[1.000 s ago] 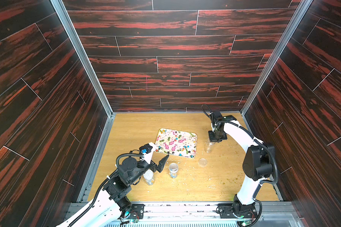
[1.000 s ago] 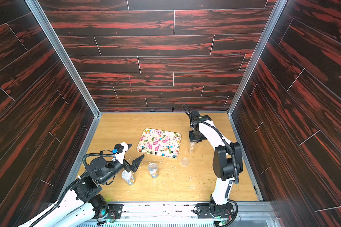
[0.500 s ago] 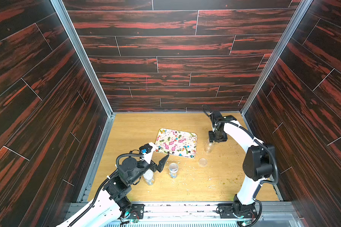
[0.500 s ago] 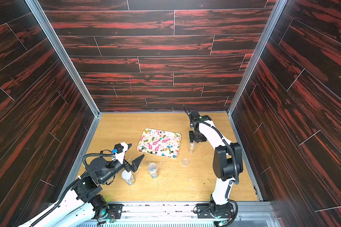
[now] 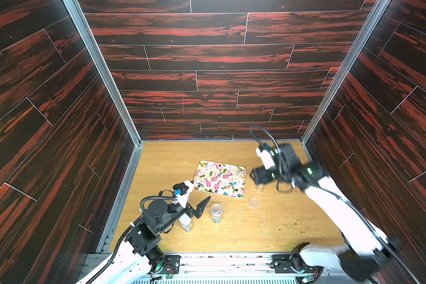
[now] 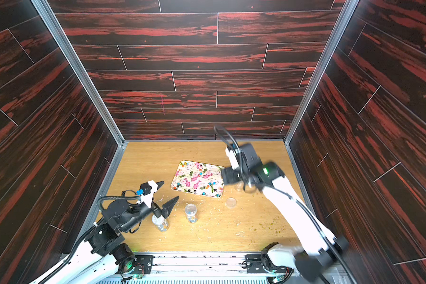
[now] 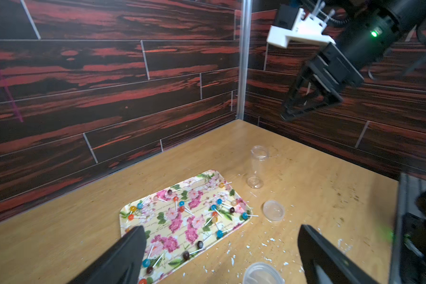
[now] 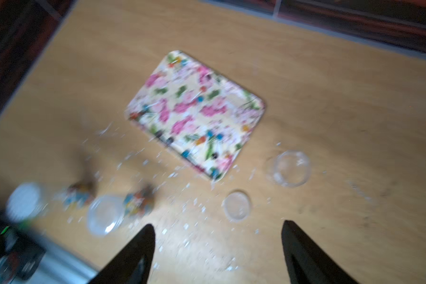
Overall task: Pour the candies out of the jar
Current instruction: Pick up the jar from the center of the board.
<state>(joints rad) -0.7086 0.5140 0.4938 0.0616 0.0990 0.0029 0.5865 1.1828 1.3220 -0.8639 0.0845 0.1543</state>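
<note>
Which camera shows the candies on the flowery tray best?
The left wrist view: the candies look sharp and close, sticks and colours clear. In both top views they are tiny coloured dots. The right wrist view shows them blurred.

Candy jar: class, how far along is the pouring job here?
Done so far: candies lie scattered on the tray; the empty jar stands upright beside it, lid off. In hand: nothing; left gripper and right gripper are both open. Left: perhaps the second jar and third jar near the left gripper, which hold candies.
</note>
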